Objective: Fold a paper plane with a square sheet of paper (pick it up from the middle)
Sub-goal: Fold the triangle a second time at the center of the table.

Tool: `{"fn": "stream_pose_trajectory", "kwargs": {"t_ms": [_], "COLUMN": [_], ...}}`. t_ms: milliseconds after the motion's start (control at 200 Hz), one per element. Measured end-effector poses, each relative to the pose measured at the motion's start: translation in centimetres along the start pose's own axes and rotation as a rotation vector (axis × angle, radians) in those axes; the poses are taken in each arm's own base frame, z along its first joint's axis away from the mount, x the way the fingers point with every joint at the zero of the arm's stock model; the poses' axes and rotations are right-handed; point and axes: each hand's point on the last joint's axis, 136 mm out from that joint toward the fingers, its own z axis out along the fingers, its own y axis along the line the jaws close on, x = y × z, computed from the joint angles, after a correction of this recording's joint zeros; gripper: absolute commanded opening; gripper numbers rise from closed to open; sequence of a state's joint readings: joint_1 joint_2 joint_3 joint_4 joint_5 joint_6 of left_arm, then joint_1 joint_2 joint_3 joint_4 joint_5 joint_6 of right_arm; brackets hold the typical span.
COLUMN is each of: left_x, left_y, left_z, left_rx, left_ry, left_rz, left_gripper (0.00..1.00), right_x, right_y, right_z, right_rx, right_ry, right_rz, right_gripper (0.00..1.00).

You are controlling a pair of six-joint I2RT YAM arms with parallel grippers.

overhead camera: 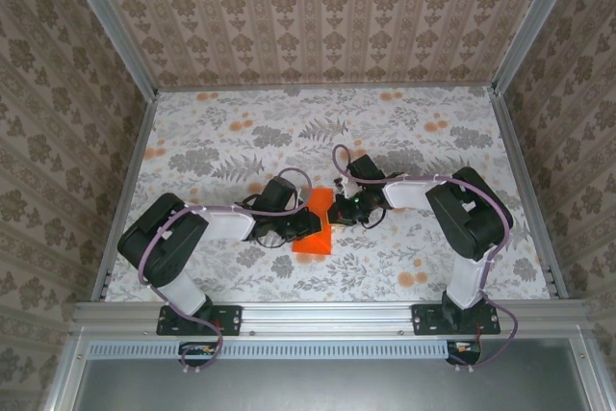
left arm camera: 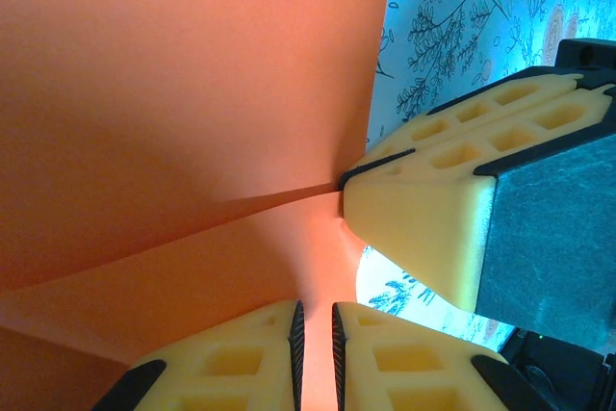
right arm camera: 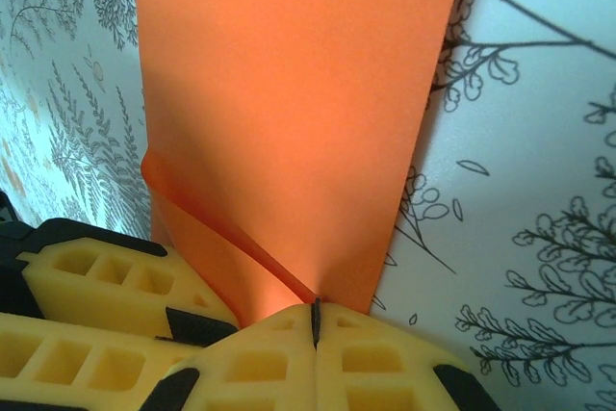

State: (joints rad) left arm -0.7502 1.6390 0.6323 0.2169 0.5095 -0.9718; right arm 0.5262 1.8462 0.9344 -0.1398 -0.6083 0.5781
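Only your right tool (right arm camera: 316, 322) pinches the square sheet of paper (overhead camera: 312, 236), so hard pulling could tear it.

You get soft, even light overhead, with faint shadows on the surface (overhead camera: 385, 267); up close, your wrist views blur the fingers (left arm camera: 231, 363) slightly.

Top view — square sheet of paper (overhead camera: 312, 240) partly hidden under left claw (overhead camera: 304, 225) and right claw (overhead camera: 338, 211); creases too small to tell. Wrist views — sheet runs off the top edge.
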Motion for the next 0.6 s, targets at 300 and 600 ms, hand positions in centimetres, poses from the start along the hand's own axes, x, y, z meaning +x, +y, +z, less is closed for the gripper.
{"fn": "stream_pose_trajectory", "kwargs": {"t_ms": [300, 600], "left_x": [-0.01, -0.18], "left_y": [0.01, -0.43], "left_z": [0.0, -0.24], "left_rx": [0.0, 0.005], "left_ry": [-0.001, -0.006], "left_rz": [0.0, 0.005], "left_gripper": [0.18, 0.19], "right_x": [0.03, 0.03], "right_y": [-0.04, -0.05], "right_z": [0.04, 0.06], "right_rx": [0.0, 0.001], "right_ry": [0.002, 0.002], "right_rz": [0.001, 0.002], "right_gripper": [0.03, 0.03]}}
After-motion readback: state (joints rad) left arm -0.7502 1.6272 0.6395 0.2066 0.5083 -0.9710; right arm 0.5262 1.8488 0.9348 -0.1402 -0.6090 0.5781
